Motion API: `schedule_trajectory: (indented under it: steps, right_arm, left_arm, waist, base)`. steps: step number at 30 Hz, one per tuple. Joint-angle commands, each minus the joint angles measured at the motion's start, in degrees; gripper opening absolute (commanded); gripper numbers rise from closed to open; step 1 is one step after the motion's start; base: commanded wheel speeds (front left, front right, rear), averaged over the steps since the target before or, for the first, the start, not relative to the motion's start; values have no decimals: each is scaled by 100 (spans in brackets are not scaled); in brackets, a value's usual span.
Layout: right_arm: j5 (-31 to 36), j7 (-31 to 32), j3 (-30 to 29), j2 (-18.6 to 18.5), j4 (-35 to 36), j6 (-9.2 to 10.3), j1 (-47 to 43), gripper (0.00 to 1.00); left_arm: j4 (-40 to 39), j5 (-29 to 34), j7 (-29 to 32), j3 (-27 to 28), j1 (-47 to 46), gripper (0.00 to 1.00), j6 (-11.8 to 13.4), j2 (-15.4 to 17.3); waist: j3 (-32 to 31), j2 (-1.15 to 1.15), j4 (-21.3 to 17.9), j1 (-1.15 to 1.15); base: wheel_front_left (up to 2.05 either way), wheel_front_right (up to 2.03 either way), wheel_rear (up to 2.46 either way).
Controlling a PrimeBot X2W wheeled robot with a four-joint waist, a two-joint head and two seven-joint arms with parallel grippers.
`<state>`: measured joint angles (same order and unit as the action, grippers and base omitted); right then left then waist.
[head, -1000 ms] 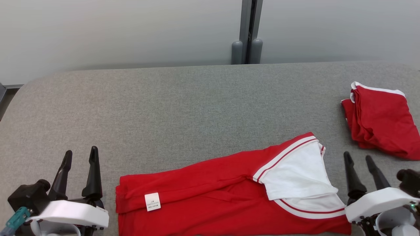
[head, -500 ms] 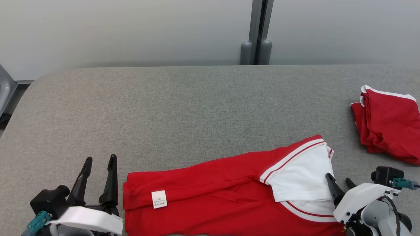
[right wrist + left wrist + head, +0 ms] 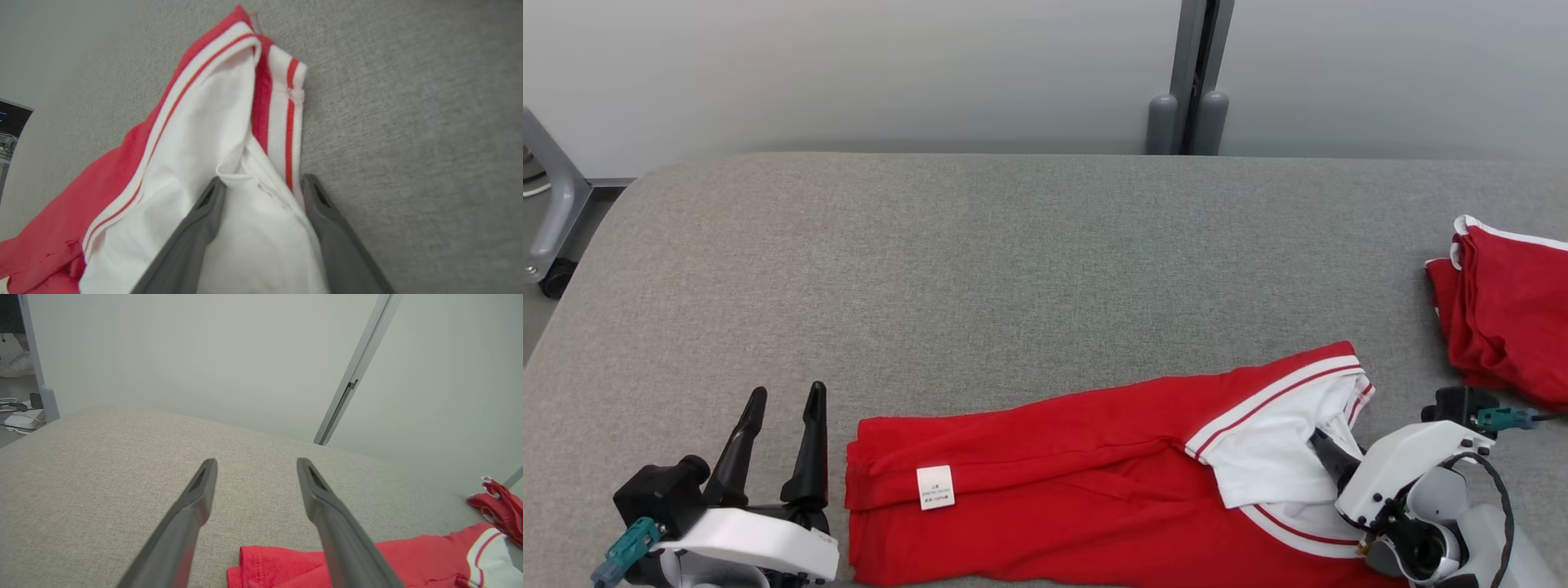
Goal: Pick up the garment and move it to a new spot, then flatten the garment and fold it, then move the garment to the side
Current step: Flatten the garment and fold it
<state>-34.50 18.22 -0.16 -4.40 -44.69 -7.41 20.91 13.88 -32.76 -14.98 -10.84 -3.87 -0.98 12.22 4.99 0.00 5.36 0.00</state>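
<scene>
garment (image 3: 1078,465) lies along desk (image 3: 1013,261) near edge, long axis 9-to-3. your right tool (image 3: 261,183) is nearer: fingers apart, straddling white collar (image 3: 212,122) at 3 end. left tool (image 3: 787,390) apart, empty, just beside hem at 9.

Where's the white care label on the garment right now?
Head view, lower left of centre: the care label lies near the left end of the red garment, just right of the left gripper.

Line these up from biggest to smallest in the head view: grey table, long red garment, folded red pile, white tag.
1. grey table
2. long red garment
3. folded red pile, though the picture's edge cuts some of it off
4. white tag
</scene>
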Motion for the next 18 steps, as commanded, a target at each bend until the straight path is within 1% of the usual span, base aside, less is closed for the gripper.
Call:
schedule_trajectory:
  steps: [1,2,11,17,18]
  right_arm:
    - [-100,144,190,215,-108,-15,-188,23]
    - [-137,91,232,208,-72,-15,-194,0]
    - [-192,-572,211,-70,183,-9,-29,0]
    - [-189,-786,42,-342,322,-9,77,0]
    - [-189,-786,42,-342,322,-9,77,0]
  left_arm:
    - [33,51,-25,43,-98,100,-38,5]
    - [48,59,-24,50,-105,100,-46,-7]
    - [176,165,-25,28,-101,100,-137,-82]
    - [143,223,-25,90,-58,100,-145,-115]
    - [143,223,-25,90,-58,100,-145,-115]
  waist:
    - [1,0,23,0]
    - [-1,0,29,0]
    - [-55,0,-32,0]
    - [-98,0,-190,0]
    - [-98,0,-190,0]
  base:
    - [0,0,0]
    - [0,0,0]
    - [0,0,0]
    - [0,0,0]
    - [0,0,0]
